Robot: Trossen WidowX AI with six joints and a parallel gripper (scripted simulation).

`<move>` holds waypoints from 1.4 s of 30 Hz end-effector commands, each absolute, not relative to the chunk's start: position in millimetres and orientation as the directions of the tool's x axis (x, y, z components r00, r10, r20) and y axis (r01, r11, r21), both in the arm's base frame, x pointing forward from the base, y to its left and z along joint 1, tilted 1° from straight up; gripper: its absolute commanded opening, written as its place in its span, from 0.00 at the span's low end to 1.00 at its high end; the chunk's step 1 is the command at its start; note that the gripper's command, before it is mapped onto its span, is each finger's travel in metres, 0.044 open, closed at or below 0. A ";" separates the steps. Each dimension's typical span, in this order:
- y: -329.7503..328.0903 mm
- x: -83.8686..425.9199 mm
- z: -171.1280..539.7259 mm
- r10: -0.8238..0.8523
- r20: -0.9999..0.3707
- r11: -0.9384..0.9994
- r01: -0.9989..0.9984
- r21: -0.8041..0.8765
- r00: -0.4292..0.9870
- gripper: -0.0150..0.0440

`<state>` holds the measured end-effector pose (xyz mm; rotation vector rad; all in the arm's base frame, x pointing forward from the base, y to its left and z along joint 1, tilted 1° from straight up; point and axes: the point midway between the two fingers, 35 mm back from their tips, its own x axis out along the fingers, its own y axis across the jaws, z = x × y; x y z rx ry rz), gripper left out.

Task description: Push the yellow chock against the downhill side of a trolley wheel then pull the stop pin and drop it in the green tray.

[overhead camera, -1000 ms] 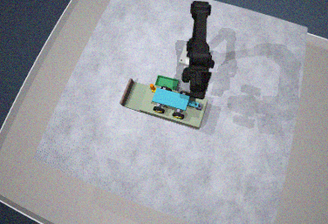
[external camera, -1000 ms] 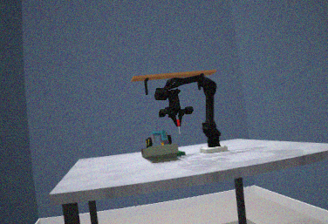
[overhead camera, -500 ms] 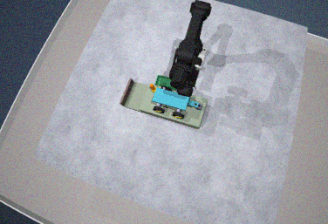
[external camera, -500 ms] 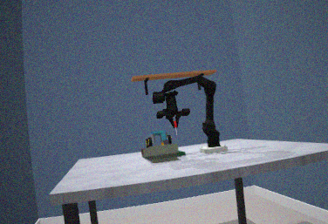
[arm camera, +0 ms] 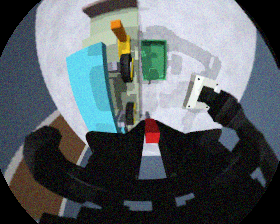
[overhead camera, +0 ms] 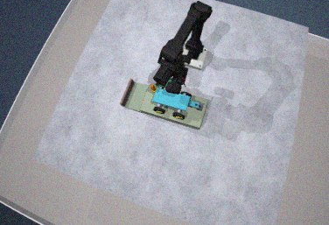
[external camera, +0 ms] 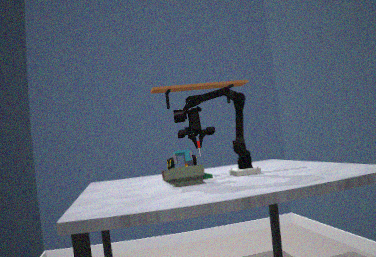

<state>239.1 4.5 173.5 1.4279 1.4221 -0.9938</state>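
Your gripper (external camera: 198,143) is clamped nearly closed on the stop pin (external camera: 199,147), which hangs point-down from the fingers well above the ramp (external camera: 183,176). In the wrist view the pin's red head (arm camera: 151,133) sits right between the jaws, so the grip is at the head end and the shaft is free to drop away cleanly once you let go.

The pin is out, so only the chock now holds the trolley (overhead camera: 170,98). The yellow chock (arm camera: 124,47) with its orange handle (arm camera: 115,26) lies along the trolley's side by the wheels (arm camera: 127,68), on the downhill side as far as the wrist view shows; the picture is too coarse for me to say for certain that it touches a wheel. The trolley sits square on the ramp, short of the dark lip (overhead camera: 129,91) at the low end.

The green tray (arm camera: 152,59) lies just beside the ramp, on the arm's side, and from above the arm hides it. Your gripper is above the ramp's edge near it, so carry the pin over the tray before you open, then draw back from the trolley.
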 end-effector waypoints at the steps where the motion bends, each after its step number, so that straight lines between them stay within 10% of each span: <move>1: -11.5 237.8 168.1 0.308 -0.951 0.029 0.999 0.029 0.019 0.25; 29: -94.3 232.0 144.6 0.299 -0.954 0.024 0.999 0.027 0.018 0.25; 42: -91.6 231.0 144.7 0.229 -0.973 -0.326 0.945 -0.042 0.036 0.25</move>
